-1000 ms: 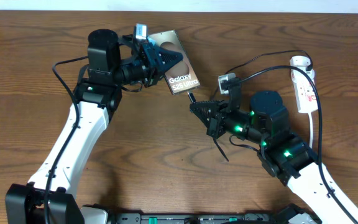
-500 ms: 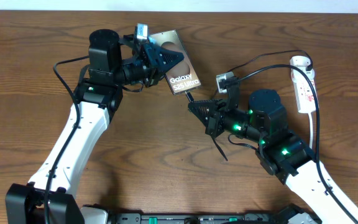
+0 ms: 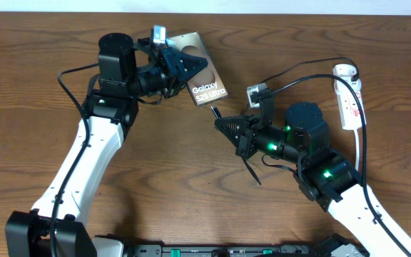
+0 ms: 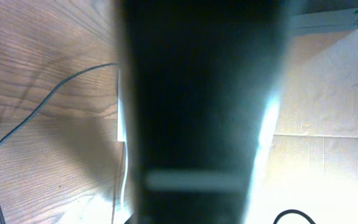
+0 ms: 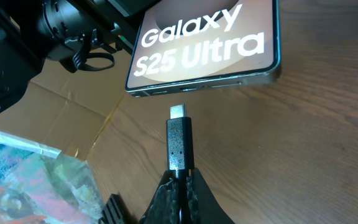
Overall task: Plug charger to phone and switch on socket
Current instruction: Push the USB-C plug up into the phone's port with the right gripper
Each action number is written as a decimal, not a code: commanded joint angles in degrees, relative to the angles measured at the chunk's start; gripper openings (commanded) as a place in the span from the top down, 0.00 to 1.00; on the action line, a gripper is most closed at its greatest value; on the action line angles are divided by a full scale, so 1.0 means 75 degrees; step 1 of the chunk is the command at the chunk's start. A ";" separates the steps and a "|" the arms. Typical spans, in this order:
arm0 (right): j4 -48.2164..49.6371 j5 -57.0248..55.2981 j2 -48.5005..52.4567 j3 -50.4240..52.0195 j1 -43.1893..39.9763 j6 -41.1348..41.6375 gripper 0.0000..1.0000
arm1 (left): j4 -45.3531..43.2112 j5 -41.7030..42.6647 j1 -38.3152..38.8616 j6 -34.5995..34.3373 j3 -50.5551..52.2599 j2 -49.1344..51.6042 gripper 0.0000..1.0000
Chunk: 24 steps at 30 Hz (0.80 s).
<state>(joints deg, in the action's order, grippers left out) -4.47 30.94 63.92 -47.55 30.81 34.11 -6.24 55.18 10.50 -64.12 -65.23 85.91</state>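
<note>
Brown wood grain is being shown across the desk (image 3: 191,193), with the white socket (image 3: 350,107) lying at its right edge, well apart from the work. The phone (image 3: 209,89) is being held near the upper middle of the desk, lettered face up, its lower edge turned toward the right arm. The charger (image 5: 179,140) is being presented tip first, close to that edge but apart from it. Its black cable is being trailed back toward the socket.

A misaligned approach is judged the main hazard. The port is too small to be made out with certainty, so a tip offset or tilted could be jammed against the frame. The phone could then be pushed askew in its grip, or the cable driven back through the fingers.

The left claw (image 3: 193,66) is being closed on the phone's upper end, though its wrist view is being blocked by a dark blur. The right claw (image 5: 180,186) is being pinched fully shut on the charger just behind the connector.
</note>
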 commanded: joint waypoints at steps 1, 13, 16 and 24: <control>0.0061 0.0058 0.0009 -0.0073 -0.0052 0.0015 0.99 | -0.0102 0.0187 -0.0032 0.0178 -0.0090 -0.0169 0.93; 0.0090 -0.0204 0.0015 -0.0073 -0.0052 0.0020 0.99 | -0.0099 0.0277 -0.0032 0.0283 -0.0090 -0.0169 0.93; 0.0117 -0.0315 0.0015 -0.0073 -0.0052 0.0020 0.99 | -0.0099 0.0332 -0.0032 0.0283 -0.0090 -0.0169 0.93; 0.0131 -0.0315 0.0017 -0.0073 -0.0052 0.0017 0.99 | -0.0099 0.0361 -0.0003 0.0251 -0.0090 -0.0169 0.93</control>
<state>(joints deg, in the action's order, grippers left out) -3.64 29.08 63.92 -47.55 30.65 34.13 -6.26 55.77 10.50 -62.98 -65.23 85.91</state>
